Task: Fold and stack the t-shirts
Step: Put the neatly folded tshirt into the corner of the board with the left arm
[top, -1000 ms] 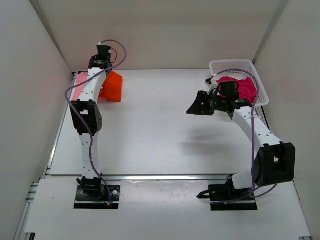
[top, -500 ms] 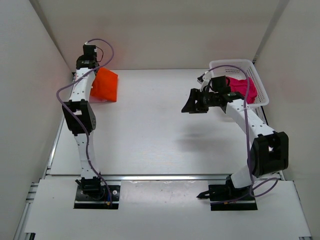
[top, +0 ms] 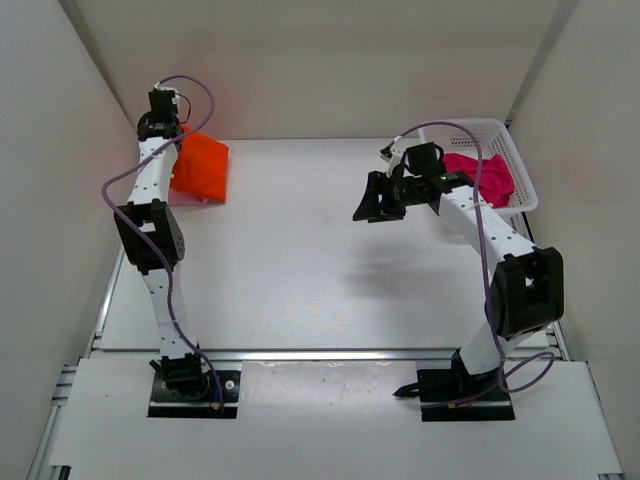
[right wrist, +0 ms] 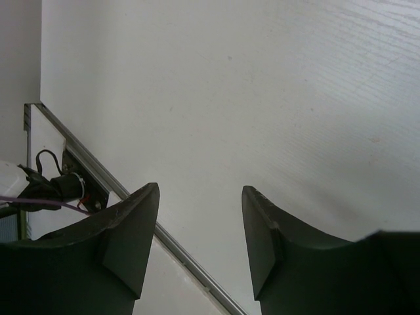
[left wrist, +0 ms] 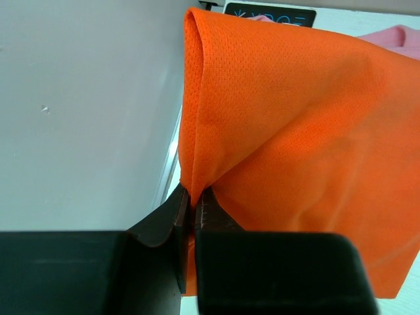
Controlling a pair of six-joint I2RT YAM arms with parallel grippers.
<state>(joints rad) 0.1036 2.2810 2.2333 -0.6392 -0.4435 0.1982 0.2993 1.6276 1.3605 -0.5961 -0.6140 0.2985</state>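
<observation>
Where the orange shirt is: we find it at the far left corner of the table, close to the left wall, caught at a folded edge and spreading away from the fingers.
Left gripper: clenched on the orange shirt; in the wrist view we see its two dark fingers pressed together with a ridge of the mesh cloth pinched between them.
Left arm: we see it stretched along the table's left edge, its wrist up near the back wall.
Pink shirt: mostly hidden; we make out only a pale strip showing past the orange cloth at the upper right of the wrist view.
Right gripper: released; its fingers stand wide apart, and we see only bare table between them.
Right gripper's place: from above we see it over the table, to the left of the basket and apart from it, pointing left.
Magenta shirt: bunched up, unfolded, inside the basket.
Basket: white mesh, sitting at the far right corner of the table beside the right wall.
Stack: we cannot tell how neatly the orange shirt sits over the pink one, since the arm and the cloth itself cover most of it.
</observation>
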